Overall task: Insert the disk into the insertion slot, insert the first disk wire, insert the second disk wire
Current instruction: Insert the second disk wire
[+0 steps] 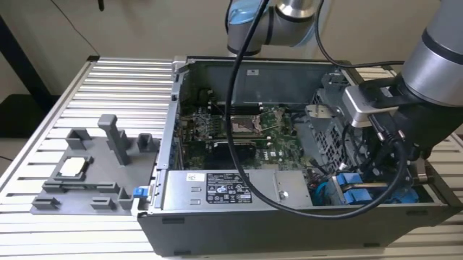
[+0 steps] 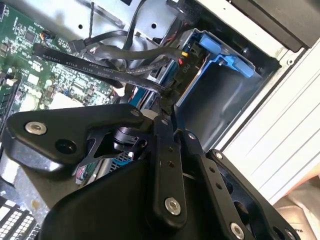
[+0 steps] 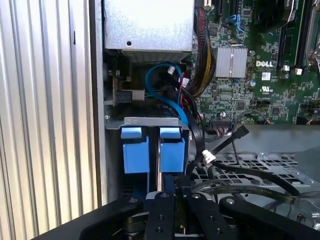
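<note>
- The end effector (image 2: 167,107) sits low in the case's (image 1: 239,227) corner at the exterior view's right; there the arm (image 1: 426,81) and its cables (image 1: 391,157) cover it.
- In the second wrist view its fingers meet at a thin black connector end, so it looks clenched on a wire (image 2: 100,67), though the contact point is small and partly shaded.
- That flat black wire runs from the fingertips across the motherboard (image 2: 30,55).
- The slot (image 2: 220,95) is a grey metal bay edged in blue plastic, just beyond the fingertips; its far end is cut off by the case wall.
- In the first wrist view two blue tabs (image 3: 152,150) stand side by side under a grey metal lip, with a narrow metal strip between them; the disk itself cannot be made out, so whether it lies in the bay cannot be told.
- Blue and black cables (image 3: 170,95) crowd the gap behind the tabs, and their ends are hidden.
- A silver power supply (image 1: 231,189) lies along the case's near edge.
- The case rests on a ribbed metal desk (image 1: 116,81).
- A grey fixture (image 1: 94,168) with upright posts stands on the desk at the exterior view's left, holding a small pale square part.
- Behind is a plain light wall (image 1: 159,27).
</note>
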Controlling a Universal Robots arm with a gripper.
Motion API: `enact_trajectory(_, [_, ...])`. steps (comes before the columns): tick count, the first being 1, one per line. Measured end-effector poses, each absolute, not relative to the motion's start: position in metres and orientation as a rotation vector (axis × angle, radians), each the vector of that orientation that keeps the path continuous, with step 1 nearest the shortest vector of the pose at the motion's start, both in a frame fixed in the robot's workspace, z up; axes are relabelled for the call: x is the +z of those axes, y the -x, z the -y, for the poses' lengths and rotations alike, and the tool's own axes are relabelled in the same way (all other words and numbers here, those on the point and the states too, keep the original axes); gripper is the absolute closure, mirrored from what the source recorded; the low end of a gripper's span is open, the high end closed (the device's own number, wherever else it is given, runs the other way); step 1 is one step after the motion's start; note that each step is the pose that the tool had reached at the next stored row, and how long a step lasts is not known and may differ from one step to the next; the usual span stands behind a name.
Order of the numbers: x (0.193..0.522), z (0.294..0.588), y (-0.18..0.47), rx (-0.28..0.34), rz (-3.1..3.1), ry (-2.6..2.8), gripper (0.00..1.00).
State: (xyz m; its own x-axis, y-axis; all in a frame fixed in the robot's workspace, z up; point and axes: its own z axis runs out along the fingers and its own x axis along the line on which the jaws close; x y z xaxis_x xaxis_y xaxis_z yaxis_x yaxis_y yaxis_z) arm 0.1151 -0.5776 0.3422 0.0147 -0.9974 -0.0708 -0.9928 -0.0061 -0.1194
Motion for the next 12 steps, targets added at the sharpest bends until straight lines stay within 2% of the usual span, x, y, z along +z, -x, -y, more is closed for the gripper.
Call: enact_trajectory(12, [0.3386,0.5748,-0.1226,-0.03,-2.164,2.113,0.84])
